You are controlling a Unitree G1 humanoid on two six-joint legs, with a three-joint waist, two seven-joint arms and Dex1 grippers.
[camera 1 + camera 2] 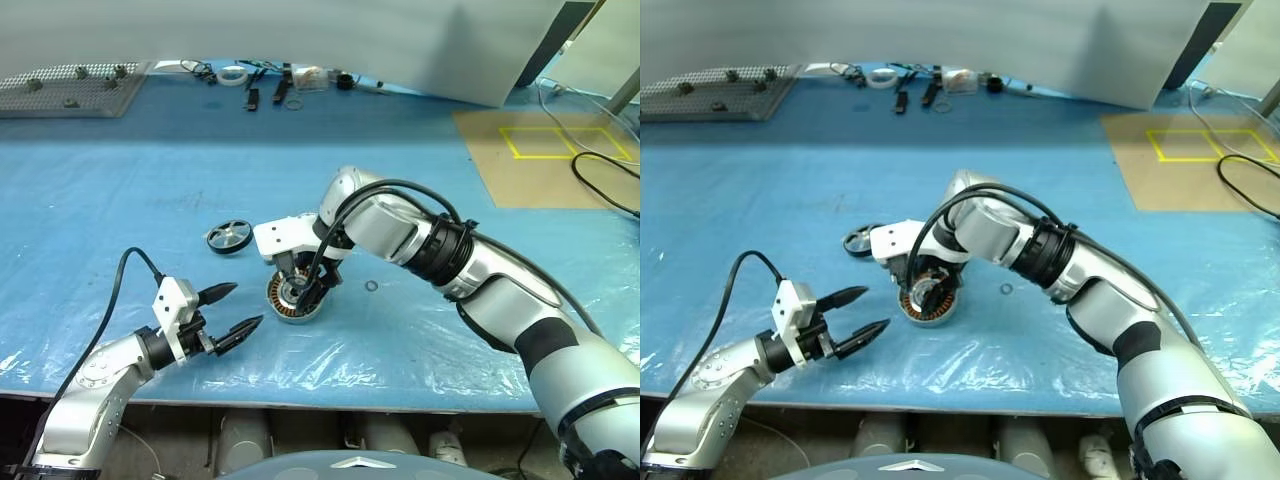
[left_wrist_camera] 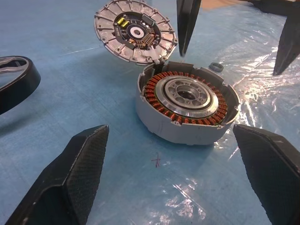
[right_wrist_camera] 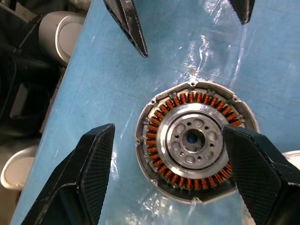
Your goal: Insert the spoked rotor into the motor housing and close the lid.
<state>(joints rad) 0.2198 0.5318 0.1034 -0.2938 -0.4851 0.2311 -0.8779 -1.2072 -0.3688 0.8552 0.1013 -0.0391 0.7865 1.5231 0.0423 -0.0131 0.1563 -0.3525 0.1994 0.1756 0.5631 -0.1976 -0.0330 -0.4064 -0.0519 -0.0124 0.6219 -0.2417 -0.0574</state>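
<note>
R gripper (image 3: 166, 173) jaws wide, empty, above motor housing (image 3: 192, 140) | L gripper (image 1: 238, 308) wide open, empty, housing ahead | lid (image 2: 135, 32) tilted at housing's far rim

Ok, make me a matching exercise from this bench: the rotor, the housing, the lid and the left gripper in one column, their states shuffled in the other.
Things:
1. spoked rotor
2. motor housing
3. lid
4. left gripper

States:
A. top uncovered, copper windings showing
B. fingers apart, holding nothing
C. lying flat on the blue table, apart from the other parts
D. tilted up at the housing's rim, circuit side showing

Pairs: 1-C, 2-A, 3-D, 4-B
</note>
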